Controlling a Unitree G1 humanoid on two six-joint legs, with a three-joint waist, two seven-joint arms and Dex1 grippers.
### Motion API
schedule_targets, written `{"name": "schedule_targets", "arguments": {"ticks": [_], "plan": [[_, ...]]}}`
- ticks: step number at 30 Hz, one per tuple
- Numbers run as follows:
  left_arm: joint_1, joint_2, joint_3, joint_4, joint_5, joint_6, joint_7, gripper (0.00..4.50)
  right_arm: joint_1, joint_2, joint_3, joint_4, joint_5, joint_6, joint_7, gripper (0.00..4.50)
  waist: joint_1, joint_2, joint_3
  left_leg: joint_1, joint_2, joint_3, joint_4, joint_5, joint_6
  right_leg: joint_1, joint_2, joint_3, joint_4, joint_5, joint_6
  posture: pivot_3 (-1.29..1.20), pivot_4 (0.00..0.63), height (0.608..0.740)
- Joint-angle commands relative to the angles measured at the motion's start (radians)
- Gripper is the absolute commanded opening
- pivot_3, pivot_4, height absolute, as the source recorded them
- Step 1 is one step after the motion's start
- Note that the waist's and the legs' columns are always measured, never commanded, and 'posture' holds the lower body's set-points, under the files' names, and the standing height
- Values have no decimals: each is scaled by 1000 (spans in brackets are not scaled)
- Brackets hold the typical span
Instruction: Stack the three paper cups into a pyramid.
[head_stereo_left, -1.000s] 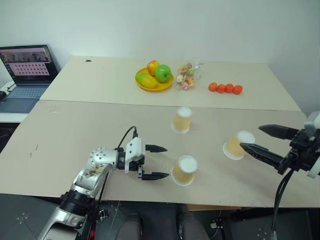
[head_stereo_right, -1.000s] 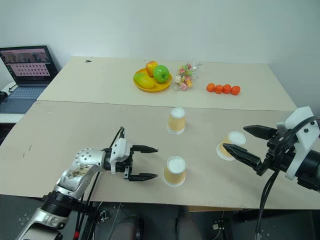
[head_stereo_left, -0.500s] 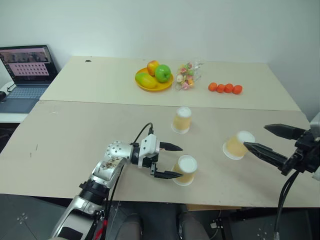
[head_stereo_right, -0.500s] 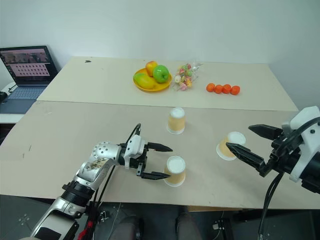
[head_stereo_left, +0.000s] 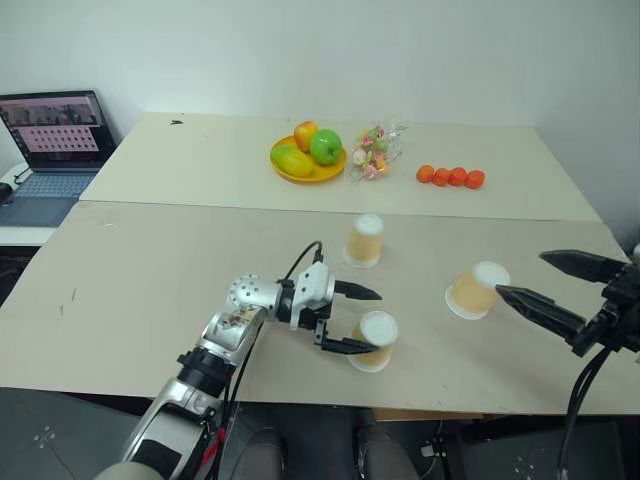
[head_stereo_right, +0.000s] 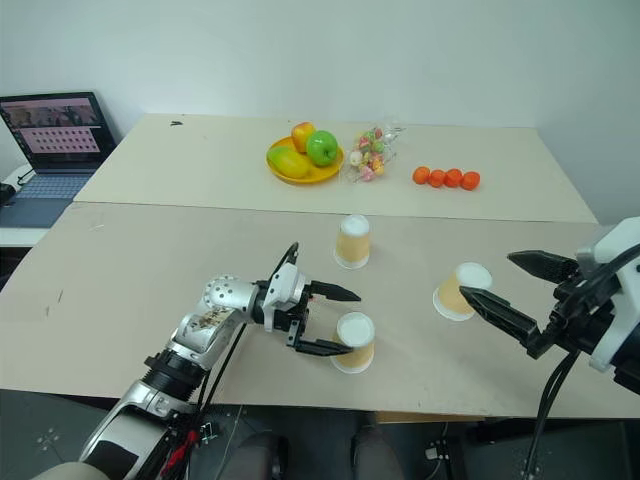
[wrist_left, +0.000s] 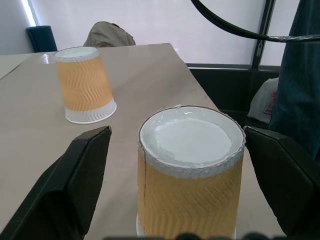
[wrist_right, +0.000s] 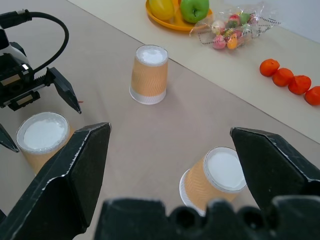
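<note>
Two pale tabletops butt together under a plain white wall, and all three paper cups stand upside down on the nearer one, white bases up, none stacked.

Look at your left claw first. Its fingers are spread wide and it points across the table toward the right. The nearest cup, close to the front edge, sits right at its fingertips: the lower finger tip lies against or just short of the cup's side, and you cannot tell which from the head view. In the left wrist view that cup stands between the two fingers with a gap only on its left, so nothing is gripped.

Your right claw hangs at the right edge of the table, also spread wide and holding nothing. The right-hand cup is just beside its lower finger tip, a little apart from it. The right wrist view shows this cup leaning slightly, between and beyond the two fingers.

The third cup stands farther back, near the seam between the tabletops, well apart from both claws.

On the far tabletop you have a yellow plate of fruit, a bag of sweets and a row of small oranges. A laptop sits open at far left.
</note>
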Motion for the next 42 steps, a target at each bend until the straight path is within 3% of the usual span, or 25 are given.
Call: {"name": "schedule_targets", "arguments": {"ticks": [1,2,5,9,16,22,33,42], "plan": [[-28,-16,-5,-2,3,-18,-13,4500,8,-16,-59,-21,11,-4,-14,4463,0,0,0,0,0,0,0,0,0,0,0,0,0,0,0,0,150,734],[-28,-17,-5,-2,5,-18,-15,4500,10,-16,-61,-21,13,-5,-16,4463,0,0,0,0,0,0,0,0,0,0,0,0,0,0,0,0,150,734],[-25,-23,-17,-1,8,-21,-31,3785,16,-20,-73,-18,12,-5,-18,4500,0,0,0,0,0,0,0,0,0,0,0,0,0,0,0,0,150,734],[-30,-27,-17,5,6,-17,-36,2402,23,-22,-80,-20,13,-7,-24,4500,0,0,0,0,0,0,0,0,0,0,0,0,0,-1,1,0,150,734],[-53,-22,6,18,17,-23,-12,2342,23,-23,-63,-16,14,-16,-31,4500,0,0,0,0,0,0,0,0,0,0,0,0,0,-2,3,0,150,734],[-107,38,95,35,16,-5,49,2342,-29,-44,24,27,-12,-48,-18,4500,-4,0,0,1,0,0,0,0,0,0,1,0,0,-2,3,0,150,734],[-35,148,201,9,54,-34,173,2342,-304,-109,378,214,-135,-155,83,4500,-3,0,0,0,0,0,0,0,0,-1,0,0,0,1,-1,0,150,734],[80,201,247,-43,61,-40,250,2342,-472,-122,534,325,-217,-185,184,4500,-3,1,0,0,1,0,0,0,0,-1,0,0,0,2,-3,0,150,734]]}}
